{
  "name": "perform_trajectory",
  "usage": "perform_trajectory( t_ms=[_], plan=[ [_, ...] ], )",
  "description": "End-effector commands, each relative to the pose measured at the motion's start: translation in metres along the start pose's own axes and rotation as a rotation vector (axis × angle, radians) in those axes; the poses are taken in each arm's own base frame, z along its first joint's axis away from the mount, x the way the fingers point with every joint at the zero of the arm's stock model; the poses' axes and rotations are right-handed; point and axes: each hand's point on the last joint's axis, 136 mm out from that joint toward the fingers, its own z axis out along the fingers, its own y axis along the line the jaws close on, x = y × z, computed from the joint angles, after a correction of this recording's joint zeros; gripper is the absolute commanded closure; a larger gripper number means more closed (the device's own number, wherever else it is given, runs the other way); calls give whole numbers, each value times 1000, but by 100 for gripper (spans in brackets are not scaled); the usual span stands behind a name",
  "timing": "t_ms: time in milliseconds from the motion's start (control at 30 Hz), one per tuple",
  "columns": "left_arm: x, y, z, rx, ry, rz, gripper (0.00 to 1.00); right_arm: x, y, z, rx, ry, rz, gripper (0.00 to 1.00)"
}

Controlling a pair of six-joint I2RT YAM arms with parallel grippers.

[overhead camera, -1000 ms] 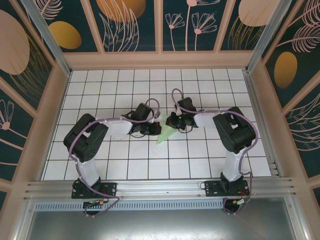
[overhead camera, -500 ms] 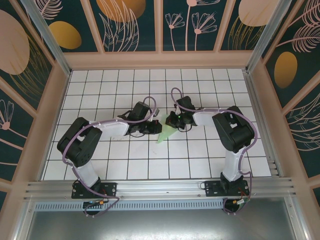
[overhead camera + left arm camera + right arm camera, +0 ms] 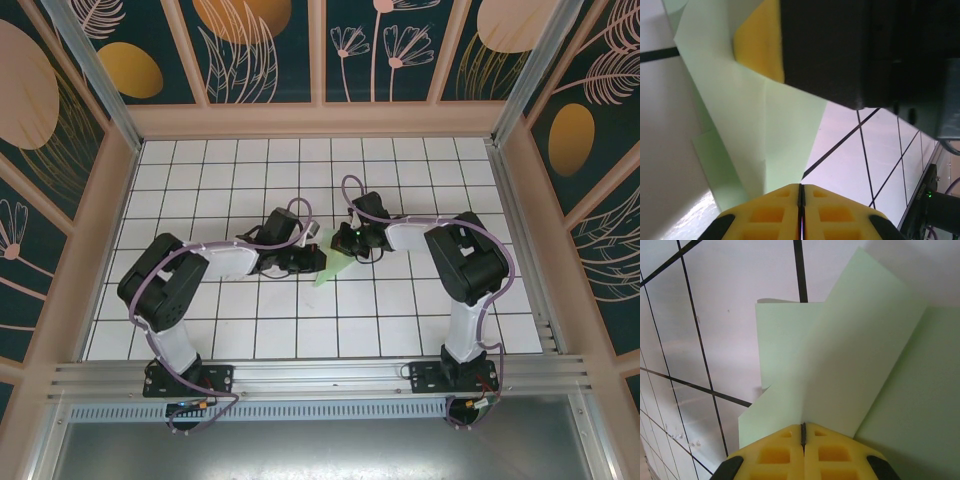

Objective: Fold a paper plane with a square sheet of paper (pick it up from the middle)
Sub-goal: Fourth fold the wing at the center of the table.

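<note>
Our half-folded paper plane is in the middle of the frame, low over the tabletop. Our right jaws alone pinch it shut, with our left jaws open over its left side, probably to keep its folds from springing open.

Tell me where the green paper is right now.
In the overhead view the paper lies mid-table, held by the right gripper on its right, with the left gripper over its left but not holding it.

- We see a white surface ruled in dark grid lines.
- Teal wall panels bear leaves and orange ovals.
- A metal rail runs along our near edge.
</note>
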Motion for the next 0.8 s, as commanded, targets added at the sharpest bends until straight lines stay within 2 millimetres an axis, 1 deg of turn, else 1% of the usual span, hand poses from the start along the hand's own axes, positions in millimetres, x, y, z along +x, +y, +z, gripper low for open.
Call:
perform_trajectory(
  t_ms=[0,467,600,767],
  plan=[
    [6,2,8,7,26,-27,89,18,-47,14,173,38,68,100],
    [27,23,14,-25,67,-83,88,22,-53,15,192,46,79,100],
    [28,24,14,-26,68,-85,88,23,-55,16,196,47,82,100],
    [25,18,13,-12,60,-73,88,24,-56,16,198,49,85,100]
  ],
)
